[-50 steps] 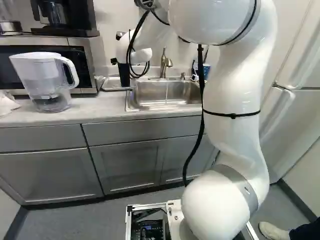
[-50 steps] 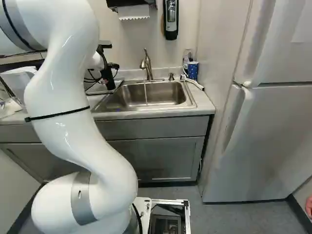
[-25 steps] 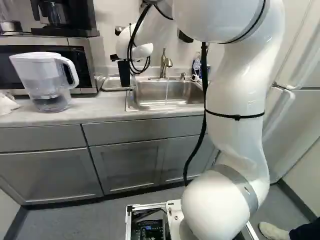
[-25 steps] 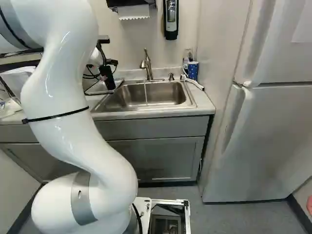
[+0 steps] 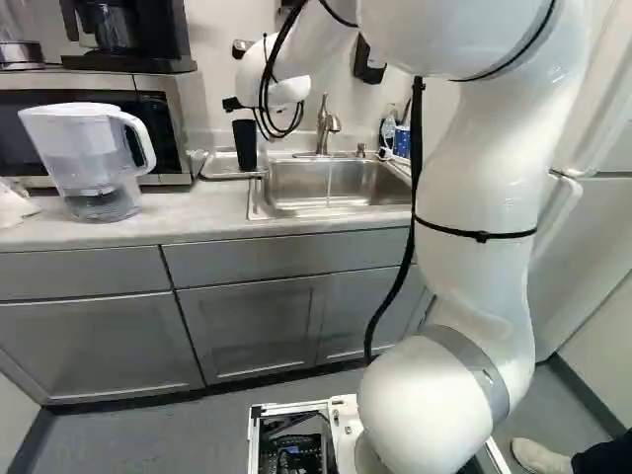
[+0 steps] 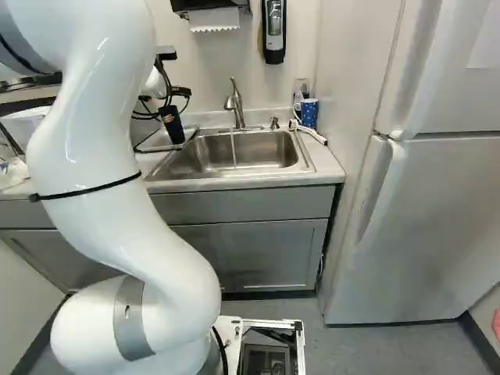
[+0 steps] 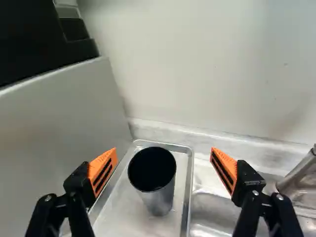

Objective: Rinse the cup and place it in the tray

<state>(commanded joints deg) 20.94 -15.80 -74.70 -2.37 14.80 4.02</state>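
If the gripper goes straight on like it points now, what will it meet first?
Probably the cup, standing in the tray, in line with the space between the open jaws; depth is unclear, so they might pass above it.

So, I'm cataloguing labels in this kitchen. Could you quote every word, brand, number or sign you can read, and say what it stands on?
None can be read.
Grey band on the white arm: small mark, too small to read.
Clear plastic pitcher with white handle: marks low down, too blurred.
Crumpled white packet on the counter: too blurred.
Cylindrical metal cup: no print shows.
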